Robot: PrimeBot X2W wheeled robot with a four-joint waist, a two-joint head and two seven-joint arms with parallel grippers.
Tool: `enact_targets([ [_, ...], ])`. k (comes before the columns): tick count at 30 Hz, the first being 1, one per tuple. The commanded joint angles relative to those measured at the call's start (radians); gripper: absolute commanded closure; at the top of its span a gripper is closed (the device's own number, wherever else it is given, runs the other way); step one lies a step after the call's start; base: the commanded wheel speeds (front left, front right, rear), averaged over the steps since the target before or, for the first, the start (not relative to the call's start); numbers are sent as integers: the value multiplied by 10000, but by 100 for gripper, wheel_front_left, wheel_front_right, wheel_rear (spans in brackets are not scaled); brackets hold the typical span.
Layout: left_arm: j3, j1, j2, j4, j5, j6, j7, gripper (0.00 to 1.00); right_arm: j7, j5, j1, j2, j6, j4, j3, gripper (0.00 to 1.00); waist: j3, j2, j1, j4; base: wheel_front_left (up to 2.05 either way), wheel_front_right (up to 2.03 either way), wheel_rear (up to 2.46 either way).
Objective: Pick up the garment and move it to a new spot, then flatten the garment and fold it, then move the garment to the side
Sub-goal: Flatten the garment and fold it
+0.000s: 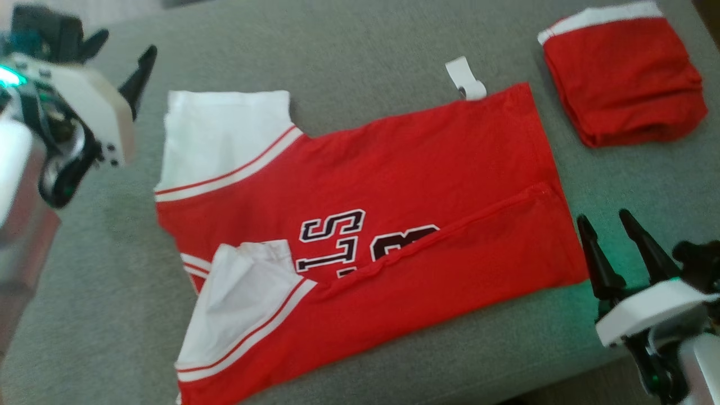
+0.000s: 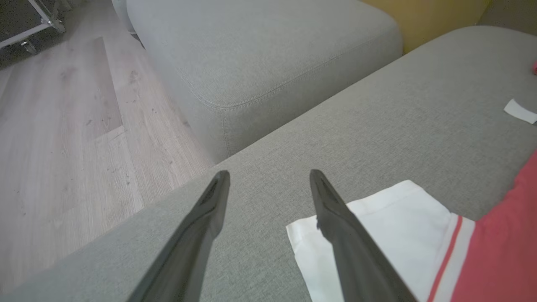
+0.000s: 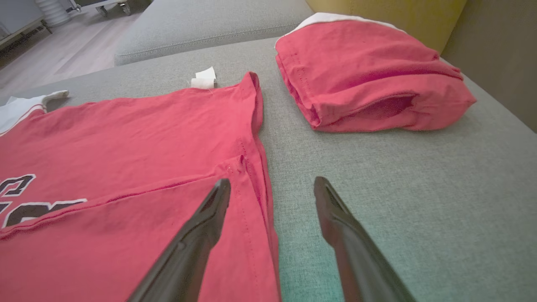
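Note:
The garment [image 1: 394, 185] is a red jersey with white sleeves and black lettering, spread on the grey couch, its near long side folded over the body. My left gripper [image 1: 125, 61] hangs open beyond the far white sleeve [image 2: 394, 218], empty. In the left wrist view that gripper [image 2: 268, 180] has one finger over the sleeve's corner. My right gripper [image 1: 610, 225] stands open by the jersey's hem at the lower right. The right wrist view shows this gripper [image 3: 270, 186] straddling the hem edge of the jersey [image 3: 126, 147], holding nothing.
A second red garment [image 1: 624, 79] lies folded at the far right of the couch [image 1: 360, 45], also seen as a folded bundle [image 3: 369, 71]. A white tag [image 1: 466, 79] sticks out from the jersey's far edge. Another grey cushion [image 2: 260, 54] and wooden floor [image 2: 63, 126] lie beyond.

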Motion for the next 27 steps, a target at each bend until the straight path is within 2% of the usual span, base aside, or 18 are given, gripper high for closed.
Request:
enact_targets([
  [1,76,-786,575,-13,-293,19,346,0,-167,-11,-330,-120,-7,-227,203,0,469,0,-3,-301,0,0,0],
  [7,-789,-1675,844,902,-1077,17,1936,0,-448,33,-682,-33,-7,24,383,0,936,0,-3,-520,0,0,0],
  [12,-1169,-1805,989,1383,-1443,17,2409,0,-613,18,-952,96,-7,240,562,0,1149,0,-3,-681,0,0,0],
  [26,-2551,-1810,1117,1155,-1938,16,1694,0,-745,-12,-1118,65,-7,487,461,0,1292,0,-3,-663,0,0,0],
  [27,-2734,-1851,1175,1059,-1872,16,1471,9,-728,-16,-1147,65,-7,476,462,0,1312,0,-3,-662,0,0,0],
])
